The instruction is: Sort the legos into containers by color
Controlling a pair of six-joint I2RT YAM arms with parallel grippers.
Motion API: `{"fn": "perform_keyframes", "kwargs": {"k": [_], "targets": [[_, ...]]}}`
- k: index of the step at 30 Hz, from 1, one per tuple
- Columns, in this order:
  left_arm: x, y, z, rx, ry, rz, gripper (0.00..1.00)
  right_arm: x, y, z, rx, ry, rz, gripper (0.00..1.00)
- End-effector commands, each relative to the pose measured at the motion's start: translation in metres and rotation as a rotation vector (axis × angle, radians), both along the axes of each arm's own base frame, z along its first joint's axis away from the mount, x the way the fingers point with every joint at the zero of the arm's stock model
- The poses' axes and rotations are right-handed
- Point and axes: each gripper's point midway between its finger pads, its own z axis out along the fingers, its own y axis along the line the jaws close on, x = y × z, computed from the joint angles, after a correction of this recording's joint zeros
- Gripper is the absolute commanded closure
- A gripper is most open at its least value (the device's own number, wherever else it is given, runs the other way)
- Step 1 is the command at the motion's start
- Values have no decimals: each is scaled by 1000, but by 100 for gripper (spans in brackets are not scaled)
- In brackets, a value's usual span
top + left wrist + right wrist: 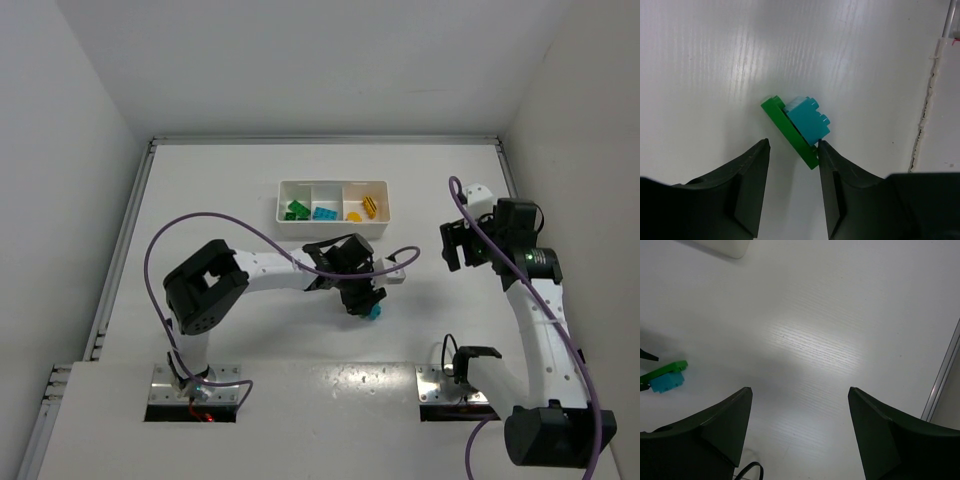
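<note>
Left jaws parted at green-cyan clump

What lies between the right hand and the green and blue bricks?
Only bare table, between right hand and bricks, in the right wrist view.

My left arm reaches from its base across the white table. My left gripper points down near the table's middle. A small cyan brick shows right at its tip, but from up here I cannot tell whether I am touching it. Beyond it lies the white tray. Green bricks sit in its left compartment, cyan bricks in the middle one and yellow-orange bricks in the right one. My right arm stands along the right side. My right gripper hangs over bare table, well apart from the tray. A purple cable loops over each arm.
</note>
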Motion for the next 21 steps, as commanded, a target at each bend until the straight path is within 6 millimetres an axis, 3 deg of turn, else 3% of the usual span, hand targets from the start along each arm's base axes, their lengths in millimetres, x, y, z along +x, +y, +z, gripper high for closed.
{"fn": "perform_keyframes", "kwargs": {"k": [1,12,21], "targets": [[-3,0,15,-31,-6,-39,52,5,0,2,18,-22,-10,22],[-13,14,31,-32,2,-20,52,4,3,-3,31,-14,3,21],[-33,13,19,26,27,-30,48,4,3,-4,31,-23,3,21]]}}
